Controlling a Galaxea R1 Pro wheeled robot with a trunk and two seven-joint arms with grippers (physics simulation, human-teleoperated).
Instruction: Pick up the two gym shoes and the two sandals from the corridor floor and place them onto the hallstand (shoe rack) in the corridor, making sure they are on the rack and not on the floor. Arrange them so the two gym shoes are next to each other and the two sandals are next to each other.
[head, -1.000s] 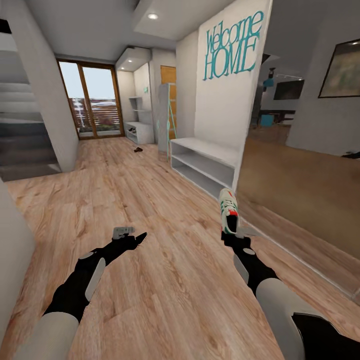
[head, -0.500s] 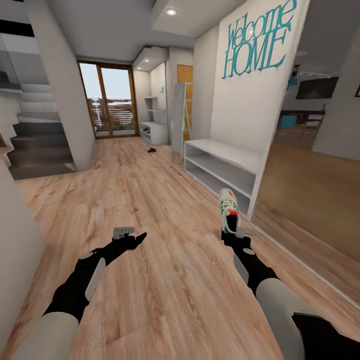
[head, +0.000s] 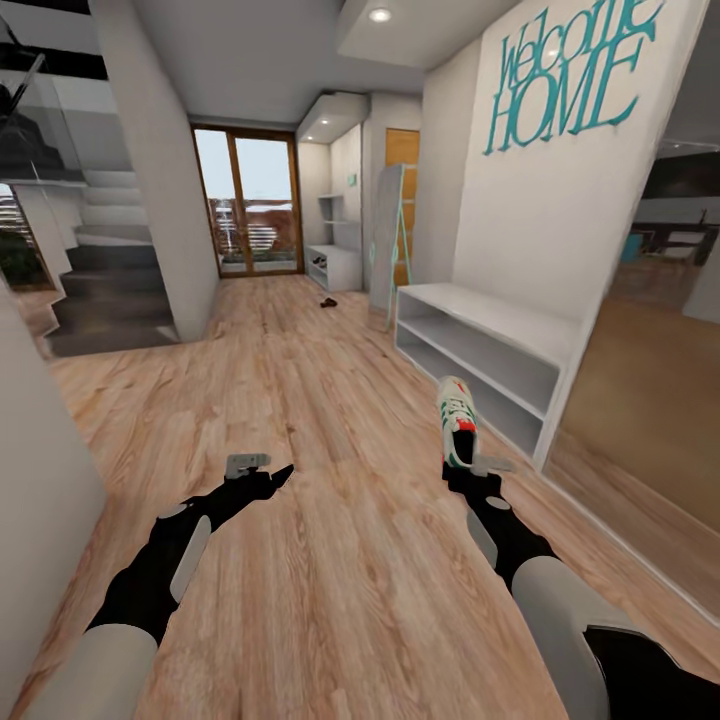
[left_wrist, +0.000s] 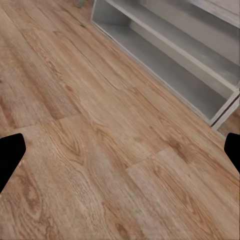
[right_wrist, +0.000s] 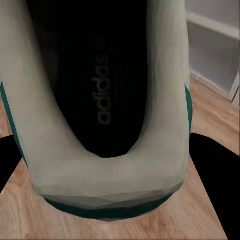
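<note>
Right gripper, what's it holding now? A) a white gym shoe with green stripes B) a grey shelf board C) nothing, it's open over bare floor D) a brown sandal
A. In the head view the right gripper is shut on the gym shoe, white with green side stripes and a red-orange tongue, lifted above the corridor floor; the right wrist view looks into the shoe's heel opening.

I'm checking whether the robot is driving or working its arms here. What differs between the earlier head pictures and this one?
The view has swung: the low white bench, the Welcome HOME wall and the far glass door all slid rightward in the picture, so the camera turned left; nothing itself moved. Unchanged: the right gripper holds the gym shoe at the same spot in the view, and the left gripper hangs open over the corridor floor.
</note>
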